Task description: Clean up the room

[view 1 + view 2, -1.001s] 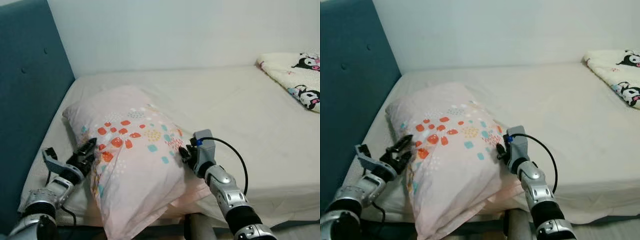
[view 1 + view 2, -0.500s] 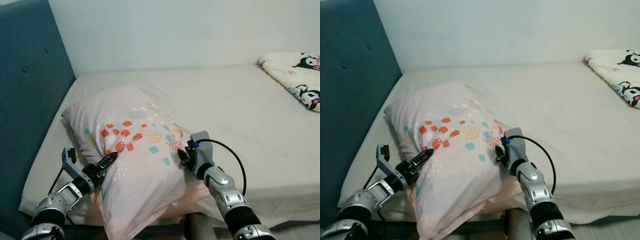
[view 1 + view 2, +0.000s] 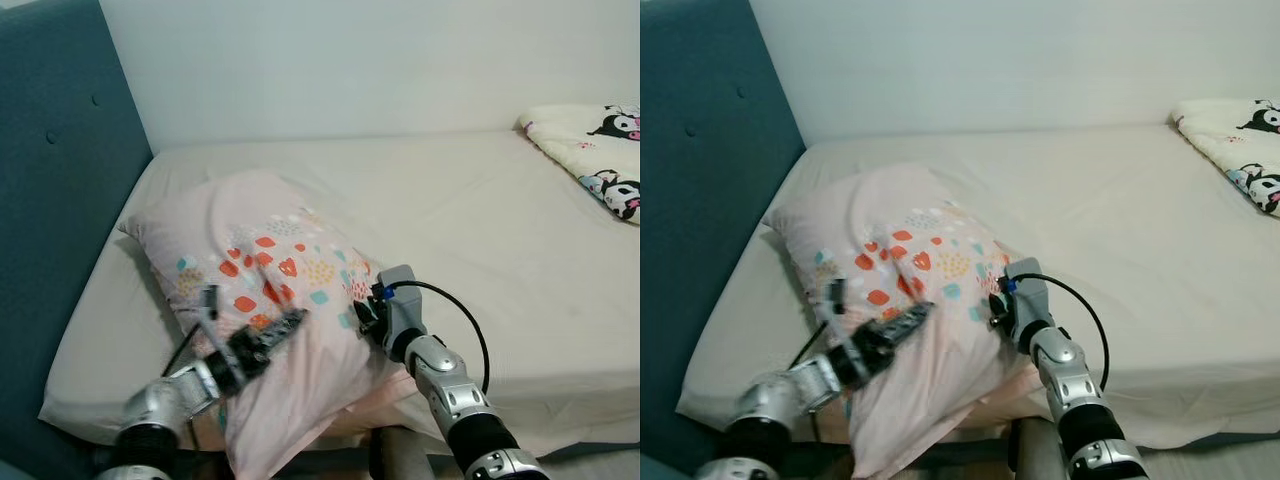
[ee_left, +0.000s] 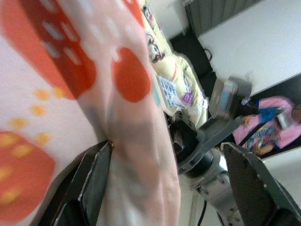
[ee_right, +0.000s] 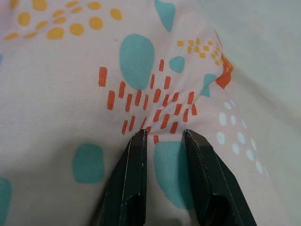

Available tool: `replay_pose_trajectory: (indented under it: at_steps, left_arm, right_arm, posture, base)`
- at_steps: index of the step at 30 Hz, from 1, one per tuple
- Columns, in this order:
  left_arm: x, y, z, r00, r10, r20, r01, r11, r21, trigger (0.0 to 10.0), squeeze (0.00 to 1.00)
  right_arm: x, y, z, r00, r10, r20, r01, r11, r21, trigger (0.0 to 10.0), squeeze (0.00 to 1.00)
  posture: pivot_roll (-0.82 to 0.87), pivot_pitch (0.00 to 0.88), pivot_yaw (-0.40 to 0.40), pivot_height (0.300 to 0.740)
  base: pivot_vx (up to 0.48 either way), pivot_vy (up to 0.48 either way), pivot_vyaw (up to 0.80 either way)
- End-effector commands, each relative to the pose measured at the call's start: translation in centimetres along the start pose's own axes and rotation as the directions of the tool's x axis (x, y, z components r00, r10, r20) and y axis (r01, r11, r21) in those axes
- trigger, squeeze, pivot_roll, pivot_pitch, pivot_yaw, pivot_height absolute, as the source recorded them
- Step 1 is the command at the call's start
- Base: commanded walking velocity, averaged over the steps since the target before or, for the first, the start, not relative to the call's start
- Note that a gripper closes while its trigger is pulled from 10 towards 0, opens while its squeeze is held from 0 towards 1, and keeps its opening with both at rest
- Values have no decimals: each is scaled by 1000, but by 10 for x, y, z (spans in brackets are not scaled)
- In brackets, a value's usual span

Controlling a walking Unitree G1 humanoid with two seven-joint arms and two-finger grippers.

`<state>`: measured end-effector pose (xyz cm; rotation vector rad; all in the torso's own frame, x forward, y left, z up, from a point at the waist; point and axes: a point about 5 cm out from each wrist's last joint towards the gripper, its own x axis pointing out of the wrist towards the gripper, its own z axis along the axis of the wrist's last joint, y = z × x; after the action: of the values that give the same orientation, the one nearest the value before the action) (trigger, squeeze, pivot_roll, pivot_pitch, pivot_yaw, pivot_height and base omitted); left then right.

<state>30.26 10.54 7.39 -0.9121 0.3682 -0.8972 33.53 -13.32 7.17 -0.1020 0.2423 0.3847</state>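
Two grippers: both are pressed against one pillow at the near edge of the bed.
Pillow (image 3: 270, 330): pale pink, printed with orange, teal and yellow patches; it is laid slantwise on the mattress (image 3: 480, 220), its far corner near the headboard, its near end hanging over the front edge.
Left gripper (image 3: 268, 338): blurred, laid on the pillow's near left part; in its wrist view the two black fingers (image 4: 91, 181) are spread wide, with a raised fold of the pillowcase between them.
Right gripper (image 5: 162, 136): set against the pillow's right side; its fingertips are drawn close together, and a small pinch of printed fabric is held between them.
Headboard (image 3: 50, 200): blue, padded, along the bed's left side.
Blanket (image 3: 595, 155): cream with a black-and-white cartoon print, folded at the far right of the mattress, well apart from the pillow.
Wall (image 3: 350, 60): plain and pale, behind the bed.
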Motion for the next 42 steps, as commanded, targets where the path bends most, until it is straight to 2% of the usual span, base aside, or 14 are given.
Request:
replay_pose_trajectory:
  at_steps: [1,3,5,7,10,14,17,18,20,22,24,26,33,42]
  left_arm:
    - [8,0,-4,999,31,-31,-31,999,16,10000,1000]
    - [11,-1,-2,999,42,-30,-41,999,30,10000,1000]
    - [24,1,0,989,140,-50,-135,986,99,10000,553]
    - [32,5,5,967,253,-16,-248,957,153,10000,275]
    - [29,10,15,944,328,26,-327,927,184,10000,204]
    - [14,13,30,941,328,81,-337,926,168,10000,369]
    - [14,13,30,941,328,81,-337,926,168,10000,369]
    - [-26,29,54,895,421,146,-445,860,250,10000,1000]
    - [-41,33,62,872,462,160,-489,825,284,10000,1000]
    - [-73,43,80,798,566,207,-600,713,362,10000,1000]
    - [-73,43,80,798,566,207,-600,713,362,10000,1000]
    - [-116,50,104,680,660,319,-732,583,353,10000,1000]
    - [-141,57,101,648,689,325,-762,587,274,10000,1000]
    - [-153,69,54,717,652,245,-671,742,-12,10000,1000]
  right_arm:
    - [2,8,-5,999,26,-24,-26,1000,-3,10000,0]
    - [2,8,-5,999,26,-24,-26,1000,-4,10000,0]
    - [2,9,-6,999,25,-26,-25,1000,-3,10000,0]
    - [2,10,-6,999,22,-24,-22,1000,-1,10000,0]
    - [3,10,-6,1000,16,-19,-16,1000,3,10000,0]
    - [2,9,-6,1000,8,-16,-8,1000,6,10000,0]
    - [2,9,-6,1000,8,-16,-8,1000,6,10000,0]
    - [0,6,-8,1000,-2,-16,2,1000,6,10000,0]
    - [-1,5,-8,1000,-5,-16,5,1000,6,10000,0]
    - [-2,4,-9,1000,-7,-17,7,1000,7,10000,0]
    - [-2,4,-9,1000,-7,-17,7,1000,7,10000,0]
    - [0,7,-9,1000,-1,-17,1,1000,8,10000,0]
    - [2,10,-6,1000,8,-12,-8,1000,7,10000,0]
    - [1,10,-7,1000,14,-15,-14,1000,3,10000,0]
  posture:
    - [-66,105,-12,566]
    - [-66,105,-12,566]
    - [-60,100,-6,566]
    - [-60,100,-6,566]
    - [-65,96,4,566]
    - [-71,97,15,566]
    - [-71,97,15,566]
    - [-73,99,15,566]
    - [-72,99,15,566]
    - [-67,100,10,566]
    - [-67,100,10,566]
    - [-61,99,5,566]
    - [-60,98,3,566]
    - [-63,100,-10,566]
  base:
    - [0,0,0]
    - [0,0,0]
    - [0,0,0]
    - [0,0,0]
    - [0,0,0]
    - [0,0,0]
    - [0,0,0]
    - [0,0,0]
    - [0,0,0]
    - [0,0,0]
    - [0,0,0]
    - [0,0,0]
    - [0,0,0]
    - [0,0,0]
